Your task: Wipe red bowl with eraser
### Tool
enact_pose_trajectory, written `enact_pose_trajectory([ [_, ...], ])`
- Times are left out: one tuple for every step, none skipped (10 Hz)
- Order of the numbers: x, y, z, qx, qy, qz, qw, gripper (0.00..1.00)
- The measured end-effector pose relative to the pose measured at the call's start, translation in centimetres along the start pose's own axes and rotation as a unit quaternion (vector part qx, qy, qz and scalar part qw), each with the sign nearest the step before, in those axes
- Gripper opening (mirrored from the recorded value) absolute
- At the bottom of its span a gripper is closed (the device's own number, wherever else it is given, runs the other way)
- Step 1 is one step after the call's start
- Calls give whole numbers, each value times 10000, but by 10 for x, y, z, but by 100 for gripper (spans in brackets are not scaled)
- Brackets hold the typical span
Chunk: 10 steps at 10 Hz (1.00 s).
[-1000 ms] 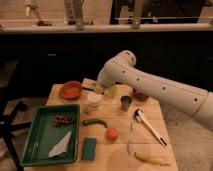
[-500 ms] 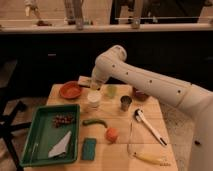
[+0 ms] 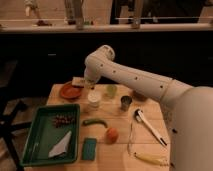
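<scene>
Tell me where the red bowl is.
Camera view: the red bowl sits on the table, far left, behind the green tray; the claw hangs just to its right.

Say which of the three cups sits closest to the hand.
The white cup, just below the hand in view, beside the red bowl; the pale green cup and dark metal cup stand farther right.

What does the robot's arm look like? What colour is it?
The arm is smooth, creamy white and chunky, like fat rounded tubes, with a ball-shaped joint at its bend. Small dark dots run along it. No loose cables show. Its gripper, the narrower end, is beside the red bowl.
</scene>
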Motion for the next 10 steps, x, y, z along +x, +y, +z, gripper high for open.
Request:
enact_pose_trajectory([
  [-2,-2,4,13,21,-35,10000,0],
  [-7,-2,9,-5,32,-75,10000,0],
  [-12,-4,14,-8,64,-153,9999,0],
  [-15,-6,19,-7,110,-214,9997,0],
  [-19,-7,25,-17,175,-312,9994,0],
  [-23,-7,34,-32,252,-426,9988,0],
  [-24,-7,38,-36,309,-489,9983,0],
  [-24,-8,44,-40,380,-554,9977,0],
  [-26,-8,49,-50,430,-616,9972,0],
  [-26,-8,52,-50,479,-659,9967,0],
])
